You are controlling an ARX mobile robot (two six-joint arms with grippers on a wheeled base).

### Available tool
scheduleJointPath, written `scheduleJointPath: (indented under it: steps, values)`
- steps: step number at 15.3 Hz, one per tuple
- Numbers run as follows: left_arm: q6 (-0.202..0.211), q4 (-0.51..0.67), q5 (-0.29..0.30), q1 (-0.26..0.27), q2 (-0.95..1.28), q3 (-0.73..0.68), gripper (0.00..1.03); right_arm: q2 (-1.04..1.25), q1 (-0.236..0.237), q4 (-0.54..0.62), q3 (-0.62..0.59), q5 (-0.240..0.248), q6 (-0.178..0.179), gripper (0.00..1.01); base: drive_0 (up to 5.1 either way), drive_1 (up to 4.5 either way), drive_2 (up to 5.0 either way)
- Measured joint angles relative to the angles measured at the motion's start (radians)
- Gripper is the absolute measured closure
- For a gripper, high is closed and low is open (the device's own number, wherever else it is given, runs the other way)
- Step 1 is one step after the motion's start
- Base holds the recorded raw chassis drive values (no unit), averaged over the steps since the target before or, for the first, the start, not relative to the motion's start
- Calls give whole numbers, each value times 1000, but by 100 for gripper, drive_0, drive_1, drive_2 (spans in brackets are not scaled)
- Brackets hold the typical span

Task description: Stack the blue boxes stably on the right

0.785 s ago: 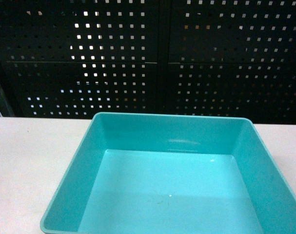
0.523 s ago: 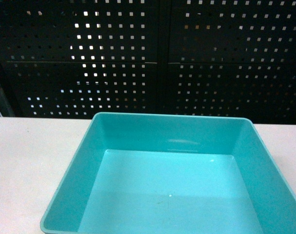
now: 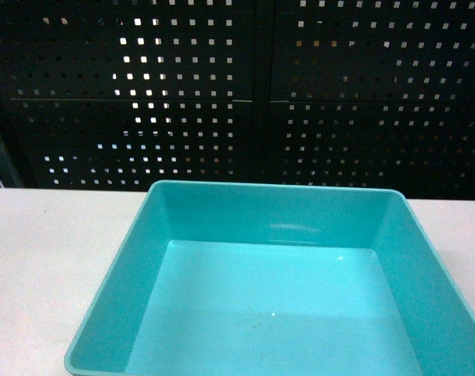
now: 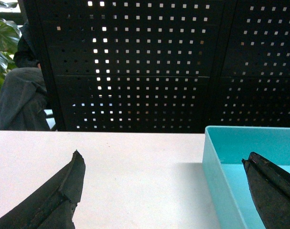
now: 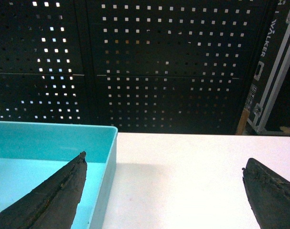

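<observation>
White table point(image 3: 41, 258) fronts a black perforated panel point(image 3: 237, 94)

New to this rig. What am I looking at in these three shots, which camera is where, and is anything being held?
It is a wheeled robot with two arms. One camera sits up on the robot looking forward; each wrist carries another.

In the head view, a turquoise tub sits on a pale table, with a dark perforated panel behind. It looks empty. No arm shows there.

In the left wrist view, the left gripper is open: one of its dark fingers is over the table, the other over the tub's left wall.

In the right wrist view, the right gripper is also open, straddling the tub's right wall in the same way. A black case stands at far right.

Nothing is held. Only one tub is visible.
</observation>
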Motion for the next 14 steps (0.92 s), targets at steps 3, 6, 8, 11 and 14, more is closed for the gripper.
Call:
scheduleJointPath:
  steps: [3,6,8,11,14]
  values:
    - [5,31,-58,-53,11,-2,5,0,-1,-3,0,-2,0,3,0,0,0]
    - [-32,78,-61,-66,108,-14,5,30,4,87,-7,-71,-51,3,0,0,0]
    - [-44,313,39,40,358,0,5,266,-39,316,-1,-104,-75,3,0,0,0]
    - [-40,465,206,108,796,225,5,733,-31,609,140,-154,-115,3,0,0,0]
    - [-16,418,257,46,1084,542,5,1072,23,491,429,-163,-173,3,0,0,0]
